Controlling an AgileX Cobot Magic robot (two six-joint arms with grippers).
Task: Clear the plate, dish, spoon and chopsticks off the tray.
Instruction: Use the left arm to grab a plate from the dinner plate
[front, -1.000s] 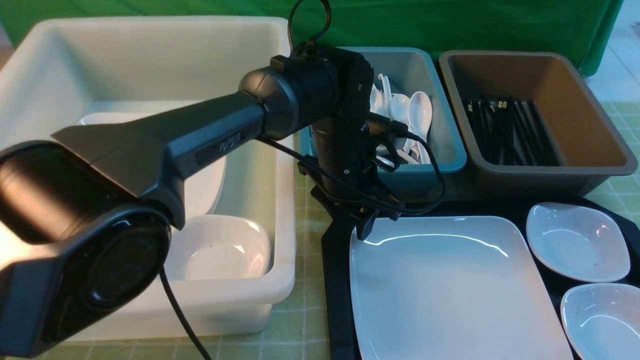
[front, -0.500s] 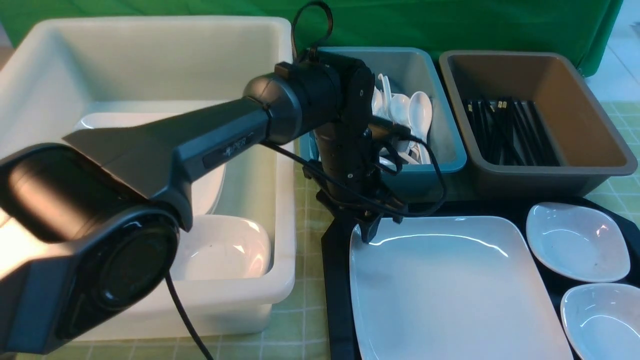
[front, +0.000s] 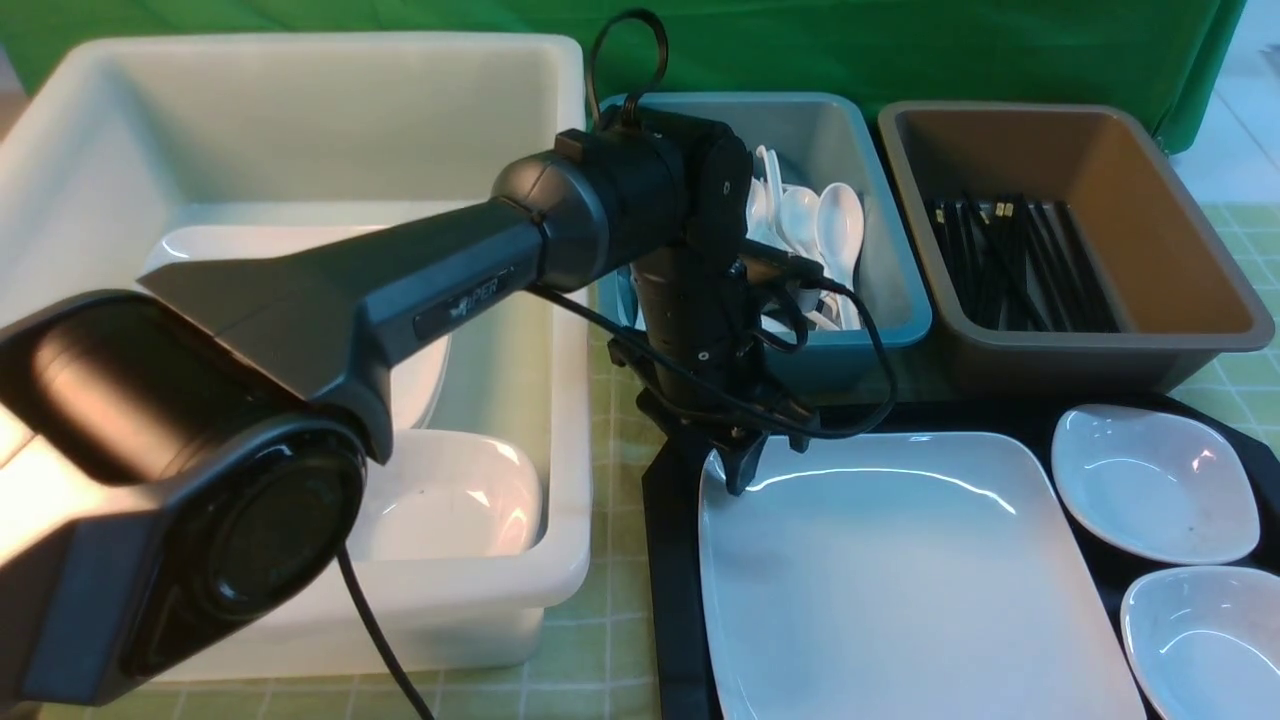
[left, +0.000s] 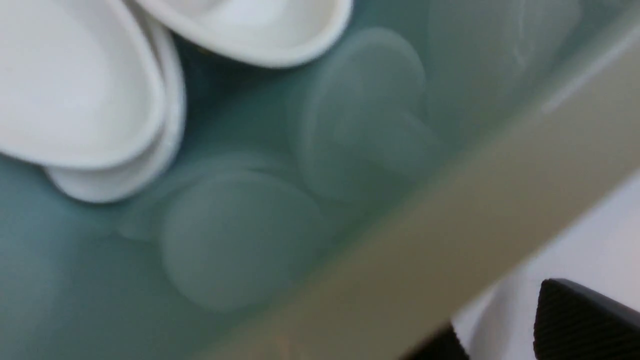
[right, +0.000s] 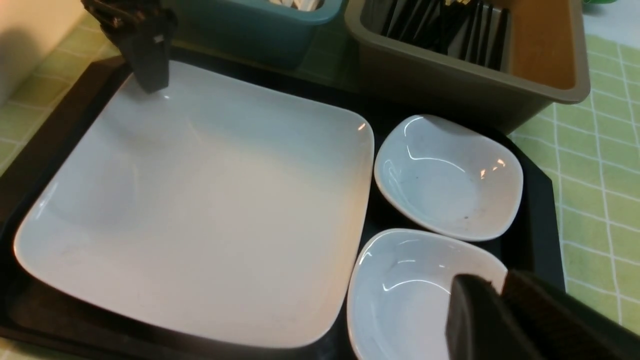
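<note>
The plate (front: 900, 580) lies flat on the tray (front: 672, 600) and fills its left part, with the far dish (front: 1150, 480) and the near dish (front: 1200, 630) just beside it on the right. It looks like glazed ceramic, so I judge it stiff, fairly heavy for a hold at one corner, slick, and apt to chip if it knocks the white tub (front: 565, 420). The flat middle gives nothing to pinch. Only the shallow raised rim does, and a corner hold will likely let the opposite end sag and swing, so a deep bite and a slow lift seem wise

The left arm (front: 400, 290) reaches forward and across from the near left, its wrist bent steeply down in front of the teal tub (front: 880, 260). Its jaws are at the plate's far left corner. One finger (front: 745, 465) sits inside the rim and the other seems to be outside it, so the jaws straddle the edge with a moderate gap. Whether they already pinch it I cannot tell. The right arm's jaws hover by the near dish, drawn almost together and holding nothing
</note>
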